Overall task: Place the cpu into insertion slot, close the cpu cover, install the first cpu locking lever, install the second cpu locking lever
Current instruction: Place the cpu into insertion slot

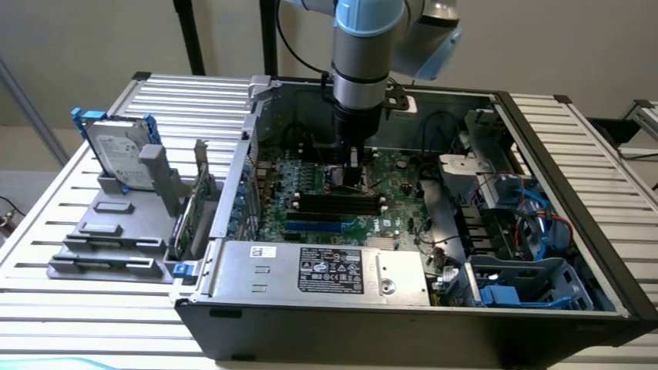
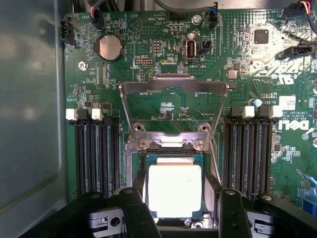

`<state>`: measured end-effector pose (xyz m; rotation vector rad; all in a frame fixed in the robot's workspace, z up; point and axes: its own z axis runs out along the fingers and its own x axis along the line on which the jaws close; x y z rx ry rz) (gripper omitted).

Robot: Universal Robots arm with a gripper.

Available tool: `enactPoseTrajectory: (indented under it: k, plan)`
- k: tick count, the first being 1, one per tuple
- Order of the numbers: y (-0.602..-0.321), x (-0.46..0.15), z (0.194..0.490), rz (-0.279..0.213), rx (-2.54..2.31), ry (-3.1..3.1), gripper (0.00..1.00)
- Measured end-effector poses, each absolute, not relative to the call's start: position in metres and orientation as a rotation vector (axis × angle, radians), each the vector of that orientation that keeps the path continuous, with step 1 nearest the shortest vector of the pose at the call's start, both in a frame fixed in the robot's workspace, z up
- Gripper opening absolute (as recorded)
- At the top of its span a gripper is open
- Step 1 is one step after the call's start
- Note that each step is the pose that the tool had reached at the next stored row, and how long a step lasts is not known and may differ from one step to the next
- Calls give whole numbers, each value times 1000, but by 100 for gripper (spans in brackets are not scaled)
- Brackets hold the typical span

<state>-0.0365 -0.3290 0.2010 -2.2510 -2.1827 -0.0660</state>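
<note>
Inside the insertion slot [image 2: 151, 156], cpu [image 2: 175, 191] seated, cpu cover [image 2: 174, 85] raised, end effector [image 2: 181, 201] wide astride it

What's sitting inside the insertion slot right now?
The cpu lies inside the insertion slot, bright metal top up. The cpu cover stands open, off it. Whatever lies beneath the cpu is hidden by it.

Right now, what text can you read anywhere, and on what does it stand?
"DELL": white letters on the green motherboard.
Other white print on the motherboard: too small to read.
Power supply label: too small to read.
Hard drive label: too small to read.
</note>
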Motion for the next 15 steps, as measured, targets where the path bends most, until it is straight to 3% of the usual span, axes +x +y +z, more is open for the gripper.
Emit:
enactPoseTrajectory:
  k: [15]
  plan:
    - [-326,-37,199,-62,-2253,-2184,55]
